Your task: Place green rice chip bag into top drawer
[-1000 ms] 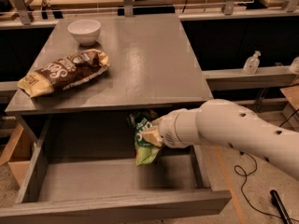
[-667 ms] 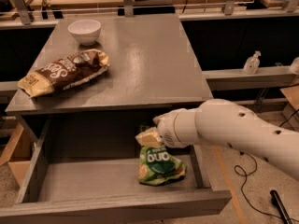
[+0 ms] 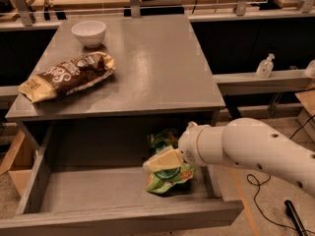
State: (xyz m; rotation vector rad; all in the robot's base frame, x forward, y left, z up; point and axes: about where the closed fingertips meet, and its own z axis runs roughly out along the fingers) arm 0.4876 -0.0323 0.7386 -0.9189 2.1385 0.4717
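Observation:
The green rice chip bag [image 3: 169, 178] is inside the open top drawer [image 3: 88, 191], at its right end near the front panel. It looks crumpled; its lower part rests on the drawer floor and another green part shows behind the gripper. My gripper [image 3: 163, 160], at the end of the white arm [image 3: 246, 149] that reaches in from the right, is inside the drawer directly over the bag and overlaps it. The arm hides the bag's right side.
A larger brown-and-yellow chip bag [image 3: 69, 76] lies on the grey tabletop [image 3: 157, 68] at the left. A white bowl [image 3: 89, 33] stands at the back left. A hand-sanitiser bottle [image 3: 264, 66] stands on a shelf at the right. Cables lie on the floor at the right.
The bag went from beside the gripper at mid-drawer height down to the drawer floor at the right front. The gripper has come down a little over it.

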